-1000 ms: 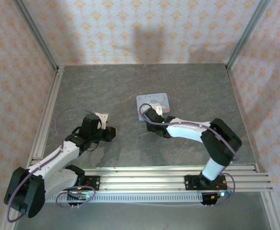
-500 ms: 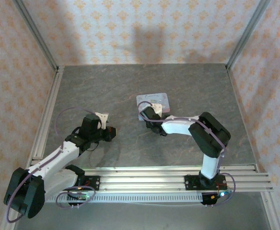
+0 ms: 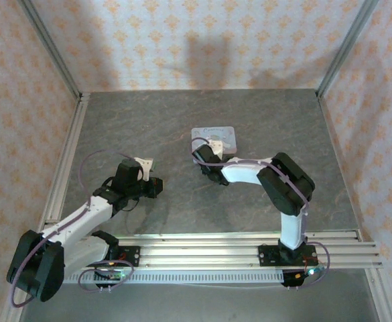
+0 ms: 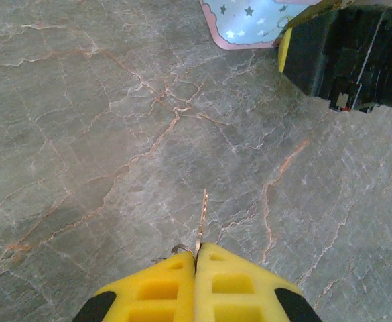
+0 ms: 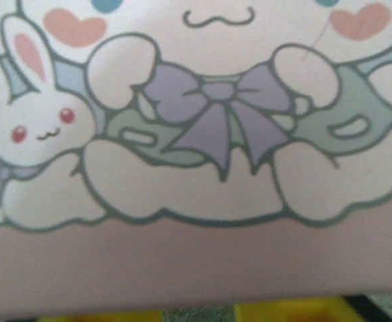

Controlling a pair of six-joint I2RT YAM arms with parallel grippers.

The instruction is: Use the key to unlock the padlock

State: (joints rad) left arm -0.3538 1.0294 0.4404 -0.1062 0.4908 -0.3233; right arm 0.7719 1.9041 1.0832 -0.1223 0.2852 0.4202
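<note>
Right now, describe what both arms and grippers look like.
Left arm and right arm: white links, bulky black joints, black bases, and a thin purple cable looping along each. Left gripper: bright yellow fingers with rectangular recesses, black further back. Right gripper: yellow fingers too, on a black body.

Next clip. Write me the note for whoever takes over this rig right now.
Left gripper: shut on the key, its blade pointing forward over the table.
Right gripper: at the near edge of the cartoon tin; partly open; closing or not, cannot tell.
Padlock: I cannot tell where it is.
Done: key in grip.
Left: locate the lock, insert key, turn.
</note>
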